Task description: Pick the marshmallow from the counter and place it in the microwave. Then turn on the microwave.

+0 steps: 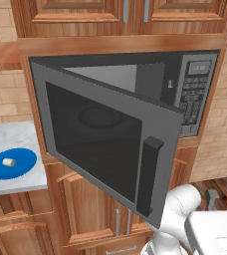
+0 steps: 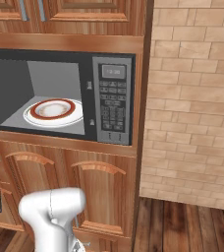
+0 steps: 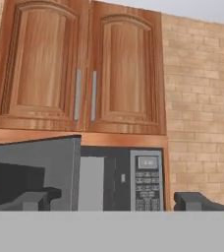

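The marshmallow (image 1: 8,162) sits untouched on the round blue plate (image 1: 21,167), which rests on the marble bench (image 1: 11,134) at the left, well apart from the arm; so the step in hand is, by my reading, the reach to pick it up. The pincer (image 3: 116,201) is spread wide and carries nothing; in the hand view its dark fingertips (image 3: 35,199) stand far apart, pointing towards the microwave (image 3: 146,179) and the upper cabinets (image 3: 79,69) rather than the bench.

To do this well, the hand should turn left and downward, keeping clear of the open microwave door (image 1: 110,144), which swings out between the arm and the bench; its black vertical handle (image 1: 149,174) juts towards the robot and could be clipped. The approach is best made from above, jaws straddling the marshmallow's short sides; a gentle squeeze suits it, since it looks soft and stubby and may roll or skid on the smooth plate.

The marshmallow is a small white cylinder lying on its side; the plate is flat, glossy blue; the bench is white-grey veined stone over brown wood. The microwave is matt grey with dark glass and a button keypad (image 2: 111,106); inside lies a white red-rimmed dish (image 2: 52,110), round and shallow.
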